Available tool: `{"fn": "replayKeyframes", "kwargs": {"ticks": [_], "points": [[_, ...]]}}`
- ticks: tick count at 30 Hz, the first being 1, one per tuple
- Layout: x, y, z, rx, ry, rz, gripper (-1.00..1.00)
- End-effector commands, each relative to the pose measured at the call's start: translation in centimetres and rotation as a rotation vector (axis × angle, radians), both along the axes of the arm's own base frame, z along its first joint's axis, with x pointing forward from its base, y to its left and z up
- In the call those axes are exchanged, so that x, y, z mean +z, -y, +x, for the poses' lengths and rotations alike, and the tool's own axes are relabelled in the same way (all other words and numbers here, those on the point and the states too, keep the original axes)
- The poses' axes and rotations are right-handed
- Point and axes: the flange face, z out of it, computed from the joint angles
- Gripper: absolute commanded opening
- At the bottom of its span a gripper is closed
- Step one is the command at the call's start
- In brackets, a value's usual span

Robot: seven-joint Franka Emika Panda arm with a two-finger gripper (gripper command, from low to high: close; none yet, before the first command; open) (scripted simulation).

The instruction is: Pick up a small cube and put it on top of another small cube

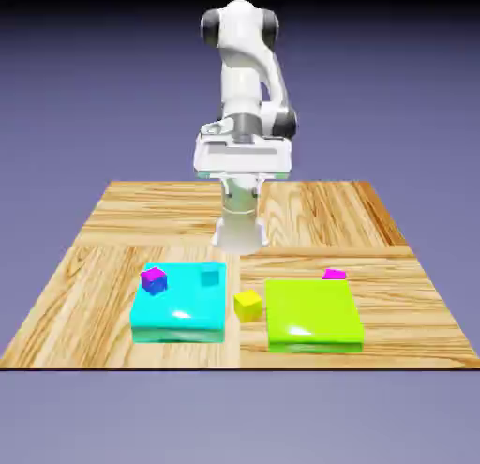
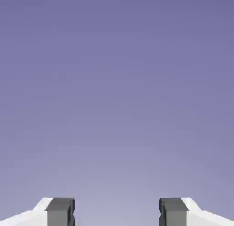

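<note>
The open, empty pincer (image 2: 117,213) sees only the blue wall, so the pink cube (image 1: 335,274) probably lies ahead of it and low, beside the green slab (image 1: 313,314).

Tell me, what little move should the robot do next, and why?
Probably swing the hand down toward the tiny pink cube at the far edge of the lime-green slab. The gripper is open with nothing between its fingers, and the hand view shows only backdrop, so it isn't aimed at the table yet. The yellow cube waits bare.
</note>
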Motion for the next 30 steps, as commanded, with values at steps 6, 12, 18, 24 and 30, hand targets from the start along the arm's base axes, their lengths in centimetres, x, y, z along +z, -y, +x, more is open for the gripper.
{"fn": "replayKeyframes", "kwargs": {"ticks": [6, 12, 18, 24, 30], "points": [[-4.3, -5.2, 0.1, 0.358, -0.102, -0.182, 0.00], [-8.7, -10.5, -1.0, 0.733, -0.177, -0.365, 0.00], [-13.0, -15.3, -3.2, 1.123, -0.227, -0.547, 0.00], [-17.2, -19.4, -6.4, 1.523, -0.255, -0.727, 0.00], [-21.2, -22.6, -10.2, 1.930, -0.262, -0.903, 0.00]]}}
